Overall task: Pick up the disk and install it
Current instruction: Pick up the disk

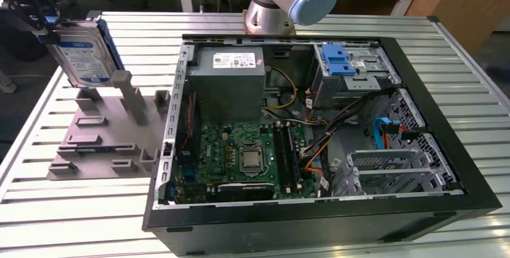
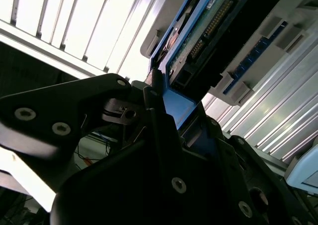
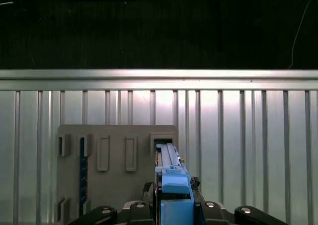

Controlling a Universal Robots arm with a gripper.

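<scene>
Slatted metal table (image 1: 71, 222) in a workshop, wooden benches along the back. On it, lying open, a black computer case (image 1: 319, 228) with motherboard (image 1: 247, 156), power supply (image 1: 231, 82) and loose cables exposed. Just beside the case, toward the exterior view's left, a grey holder (image 1: 104, 144) with upright posts and slots.

Pick-up judged done. Disk (image 1: 82, 55) hanging upright in the air above the far end of the holder, apart from its posts and resting in none of its slots. Gripper (image 1: 45, 22) clamped on the top edge of the disk, pinching the blue frame (image 2: 179, 103) between dark fingers (image 2: 154, 115) in the second wrist view. Seen edge-on from above in the first wrist view, with the holder's slots and the table slats below.

Installation judged not yet done. Disk well apart from the case, outside its walls. Drive cage (image 1: 362, 82) at the case's far corner, blue latch (image 1: 338, 61) on top; cannot tell whether a bay is free.

Look of the disk: flat, rectangular, silver-grey, white and blue label facing the exterior camera, blue plastic rail down the side edge, green circuit board and connector pins on the other face in the second wrist view. Tilted slightly, lower end leaning toward the case.
</scene>
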